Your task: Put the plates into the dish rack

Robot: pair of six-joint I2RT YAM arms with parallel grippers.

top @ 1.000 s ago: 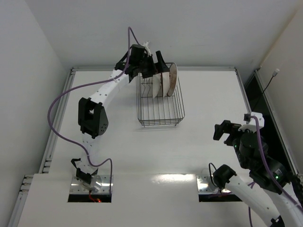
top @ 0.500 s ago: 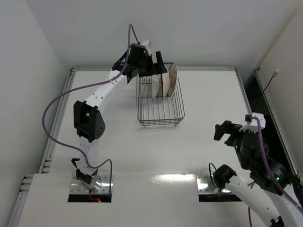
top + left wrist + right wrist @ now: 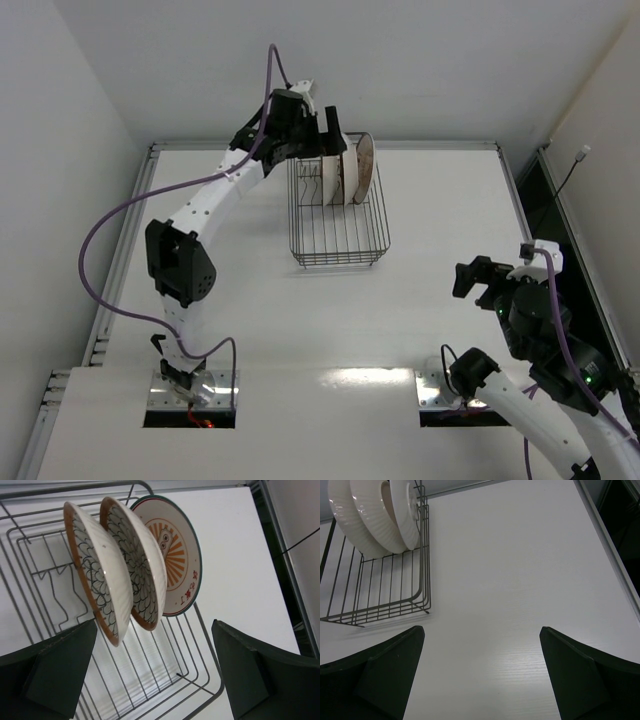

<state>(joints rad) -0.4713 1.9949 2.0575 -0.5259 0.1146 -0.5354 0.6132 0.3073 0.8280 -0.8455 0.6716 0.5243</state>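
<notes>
Three plates stand on edge in the dividers at the far end of the black wire dish rack. In the left wrist view they are two brown-rimmed floral plates and a green-rimmed plate with an orange centre. My left gripper hovers just left of and above the plates, open and empty. My right gripper is open and empty over bare table, far to the right of the rack. The right wrist view shows the plates' pale undersides.
The rack's near half holds nothing. A raised metal rail runs along the table's right edge, with a dark gap beyond it. Walls stand close behind the rack and on the left.
My left arm has swung its elbow leftwards and the left gripper has drawn slightly back from the plates. The plates and the right arm have stayed put.
</notes>
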